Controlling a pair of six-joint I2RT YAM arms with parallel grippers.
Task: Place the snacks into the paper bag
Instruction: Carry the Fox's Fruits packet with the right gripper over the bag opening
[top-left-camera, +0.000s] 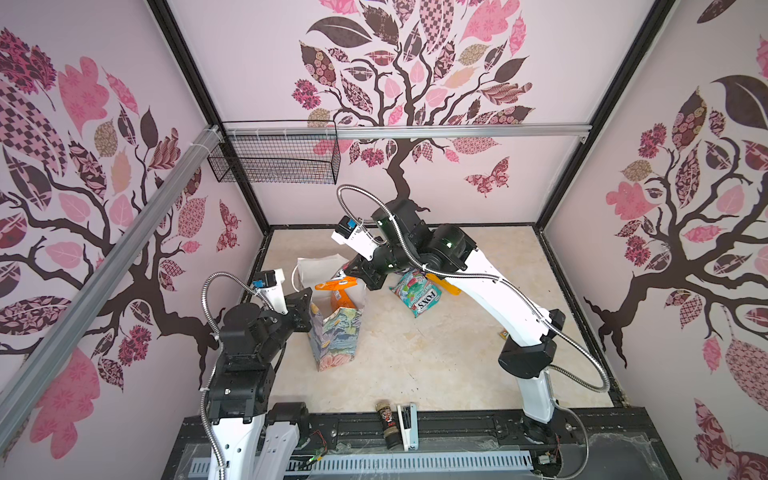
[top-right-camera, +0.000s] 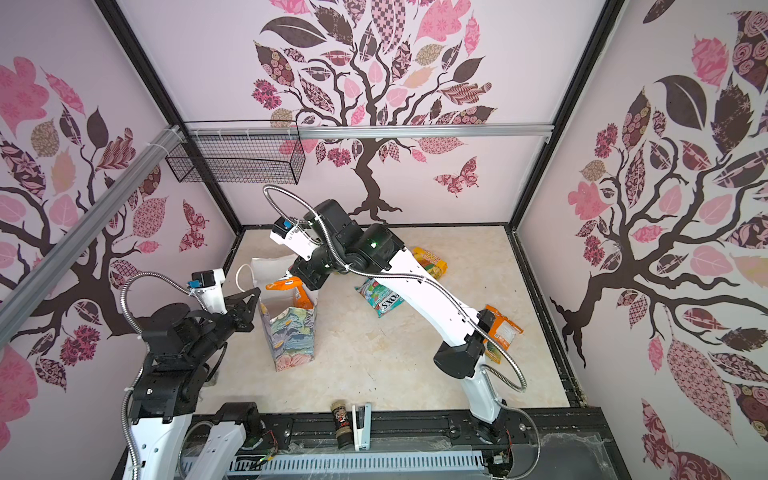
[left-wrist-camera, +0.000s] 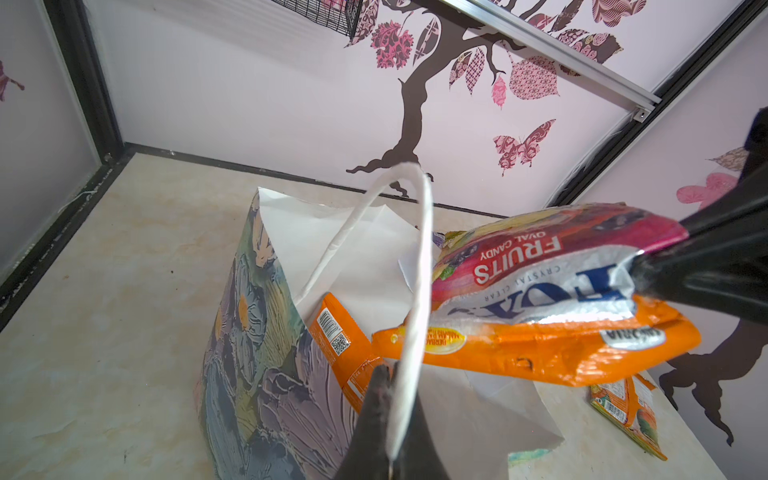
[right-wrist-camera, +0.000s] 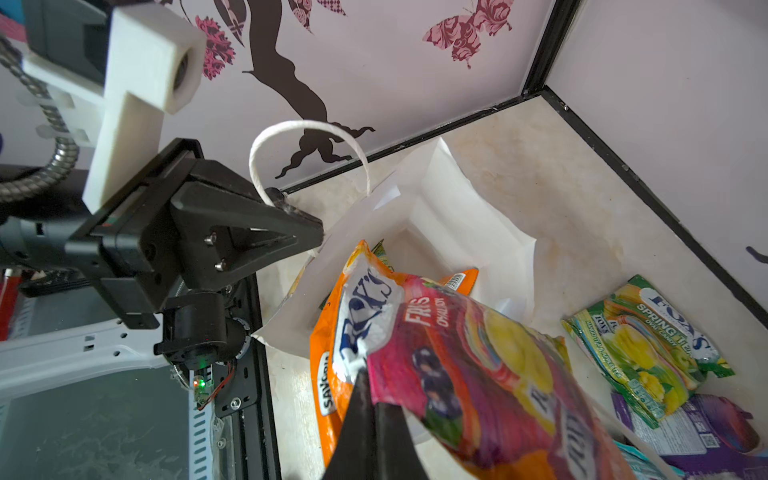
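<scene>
My left claw (left-wrist-camera: 391, 388) is clenched on the white cord handle (left-wrist-camera: 419, 257) of the paper bag (top-left-camera: 336, 338), the cord running up between my two fingers. The bag stands upright on the worktop (top-left-camera: 436, 365), left of the middle in both top views, with its white inside showing at the open mouth. My right claw (right-wrist-camera: 368, 384) reaches across from the right and is clamped on the white end of a red and yellow FOX'S fruit packet (left-wrist-camera: 540, 255), which hangs just above the bag's mouth. The packet's own orange side spans the mouth. An orange packet (left-wrist-camera: 336, 345) stands inside the bag against its wall, barcode showing. More snacks lie on the worktop to the right of the bag: a teal packet (top-left-camera: 415, 293) near it, a yellow packet (top-right-camera: 432, 264) farther back, a green-yellow packet (right-wrist-camera: 648, 345) resting partly on a purple packet (right-wrist-camera: 706, 424), and one more orange packet (top-right-camera: 503, 332) beside my right arm, well apart from the bag.
</scene>
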